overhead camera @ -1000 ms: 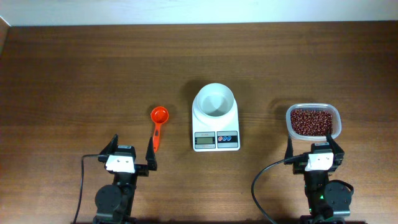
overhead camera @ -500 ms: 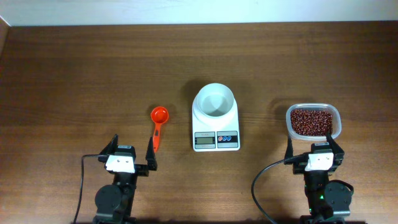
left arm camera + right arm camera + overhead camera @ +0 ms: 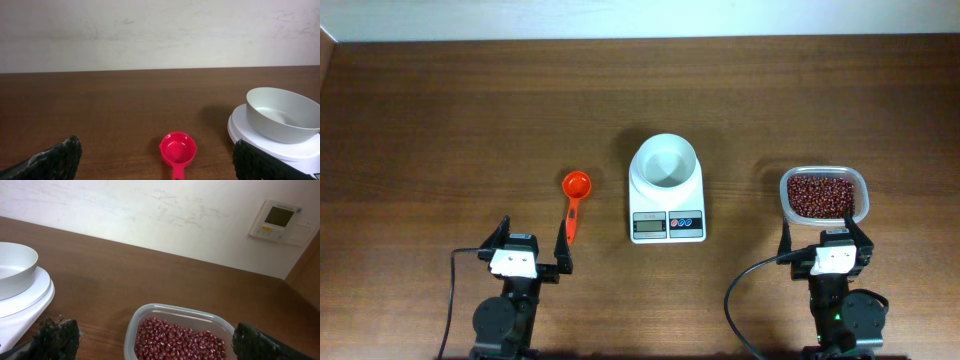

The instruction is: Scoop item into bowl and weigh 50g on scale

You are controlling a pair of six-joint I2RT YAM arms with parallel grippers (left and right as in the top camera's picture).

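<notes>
The dark wooden table (image 3: 440, 120) runs wall to wall, its far edge at 12 o'clock meeting the pale wall. At its middle sits the flat white square digital scale (image 3: 667, 225), with the small round white bowl (image 3: 666, 162) resting on its platform. The display is too small to read.

At the scale's 9 o'clock lies an orange-red plastic scoop (image 3: 572, 208), apart from the scale with a strip of bare wood between. At 3 o'clock, well apart, stands a clear rounded plastic tub (image 3: 861, 190) holding the small reddish-brown beans (image 3: 818, 194).

The left gripper (image 3: 532, 232) sits at 7 o'clock with its fingers spread wide on nothing. One finger is well above the scoop's handle end. The right gripper (image 3: 825, 232) at 5 o'clock is likewise spread wide and holds nothing, the tub just ahead.

Each wrist view shows only dark fingertips in its corners. The scoop's handle, the scale and the tub's near rim are cut off.
</notes>
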